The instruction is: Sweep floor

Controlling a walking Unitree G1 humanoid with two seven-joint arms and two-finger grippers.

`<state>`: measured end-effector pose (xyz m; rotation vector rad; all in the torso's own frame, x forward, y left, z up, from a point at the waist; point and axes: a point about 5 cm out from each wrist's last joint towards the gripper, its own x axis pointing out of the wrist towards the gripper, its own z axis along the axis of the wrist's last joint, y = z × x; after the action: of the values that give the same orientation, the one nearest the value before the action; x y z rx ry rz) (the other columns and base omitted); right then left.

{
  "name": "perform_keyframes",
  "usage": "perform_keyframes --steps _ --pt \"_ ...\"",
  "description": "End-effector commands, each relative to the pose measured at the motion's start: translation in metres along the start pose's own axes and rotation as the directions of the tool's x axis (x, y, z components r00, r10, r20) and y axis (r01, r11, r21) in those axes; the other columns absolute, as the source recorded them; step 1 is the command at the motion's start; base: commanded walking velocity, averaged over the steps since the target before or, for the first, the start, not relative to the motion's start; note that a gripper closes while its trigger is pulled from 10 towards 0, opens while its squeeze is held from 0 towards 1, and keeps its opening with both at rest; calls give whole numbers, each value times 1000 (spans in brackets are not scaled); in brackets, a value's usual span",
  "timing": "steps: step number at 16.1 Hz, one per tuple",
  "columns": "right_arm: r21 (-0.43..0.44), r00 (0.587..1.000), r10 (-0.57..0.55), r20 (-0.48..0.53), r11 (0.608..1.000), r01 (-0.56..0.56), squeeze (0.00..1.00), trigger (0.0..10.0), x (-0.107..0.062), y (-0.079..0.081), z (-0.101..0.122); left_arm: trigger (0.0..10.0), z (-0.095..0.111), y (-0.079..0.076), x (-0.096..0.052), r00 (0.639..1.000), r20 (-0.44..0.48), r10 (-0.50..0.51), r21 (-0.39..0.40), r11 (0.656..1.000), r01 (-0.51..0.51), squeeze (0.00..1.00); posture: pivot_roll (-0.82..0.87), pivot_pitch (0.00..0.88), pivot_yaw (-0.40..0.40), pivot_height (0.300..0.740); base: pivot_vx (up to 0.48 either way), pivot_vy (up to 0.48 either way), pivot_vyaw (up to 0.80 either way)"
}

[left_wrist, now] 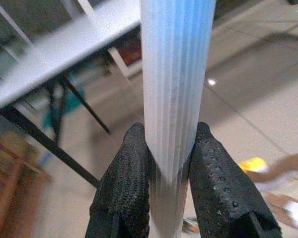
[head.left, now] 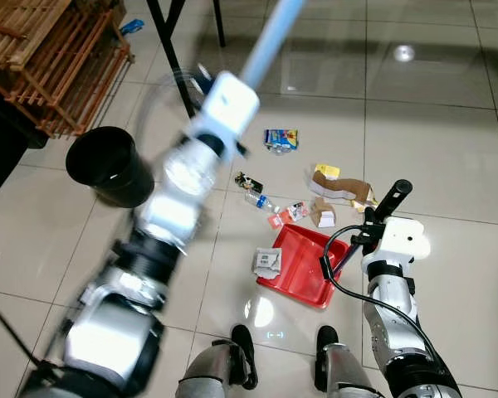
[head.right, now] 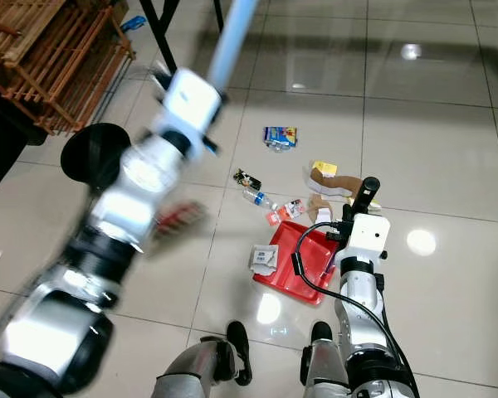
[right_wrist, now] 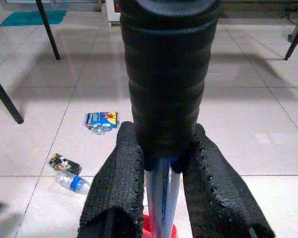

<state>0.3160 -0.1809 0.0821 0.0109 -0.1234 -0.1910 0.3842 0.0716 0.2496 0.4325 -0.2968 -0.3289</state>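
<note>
My left gripper (left_wrist: 170, 148) is shut on a pale blue ribbed broom handle (head.left: 275, 33), held high; the left arm is blurred with motion. The right gripper (right_wrist: 163, 148) is shut on the dustpan handle just under its black grip (head.left: 395, 197). The red dustpan (head.left: 309, 267) rests on the tiles before my feet, with a crumpled paper (head.left: 266, 261) at its left edge. Beyond it lies litter: a blue packet (head.left: 280, 139), brown and yellow cardboard (head.left: 342, 187), a plastic bottle (head.left: 261, 201), a dark wrapper (head.left: 249, 180) and red-white wrappers (head.left: 286, 214).
A black bin (head.left: 112, 167) stands on the floor to the left. Behind it is a wooden slatted rack (head.left: 62, 58), and black table legs (head.left: 171, 54) rise at the back. Glossy tiles stretch open to the right and far side.
</note>
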Motion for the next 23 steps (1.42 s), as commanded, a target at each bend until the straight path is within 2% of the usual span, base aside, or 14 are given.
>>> perform_keyframes --steps 1,2,3,5,10,12,14,16,20,23 --pt "7 989 34 -144 999 -33 0 10000 -17 6 -28 10000 5 -1 0 999 26 25 -6 1000 -24 0 -53 349 168 740 0 0 0" --pt "5 989 31 -142 1000 -31 0 10000 -17 5 -28 10000 -4 -10 -1 998 -12 55 -57 997 -56 0 -53 349 168 740 0 0 0" --pt "5 990 30 -141 1000 -30 0 10000 -17 5 -28 10000 -6 -11 -1 998 -19 60 -65 996 -61 0 -53 349 168 740 0 0 0" --pt "5 990 27 -138 1000 -27 0 10000 -16 4 -27 10000 -11 -23 2 994 -73 81 -159 983 -92 0 -68 353 167 740 0 0 0" --pt "7 991 20 -135 1000 -20 0 10000 -17 3 -27 10000 -5 -29 9 990 -99 101 -197 973 -119 0 -75 363 173 740 0 0 0" --pt "9 990 20 -137 1000 -19 0 10000 -17 3 -27 10000 -7 -37 11 987 -140 78 -245 963 -111 0 -77 366 176 740 0 0 0" --pt "10 991 18 -136 1000 -17 0 10000 -18 4 -28 10000 -13 -52 11 978 -208 29 -385 917 -108 0 -79 368 178 740 0 0 0" --pt "12 990 17 -137 1000 -16 0 10000 -18 4 -28 10000 -13 -61 11 973 -230 -1 -461 881 -108 0 -81 369 177 740 0 0 0" --pt "12 990 17 -138 1000 -15 0 10000 -18 4 -28 10000 -6 -64 13 977 -212 -2 -500 859 -107 0 -83 374 176 740 0 0 0" --pt "16 990 18 -137 1000 -16 0 10000 -18 4 -28 10000 15 -54 17 995 -98 23 -540 839 -73 0 -78 372 175 740 0 0 0"
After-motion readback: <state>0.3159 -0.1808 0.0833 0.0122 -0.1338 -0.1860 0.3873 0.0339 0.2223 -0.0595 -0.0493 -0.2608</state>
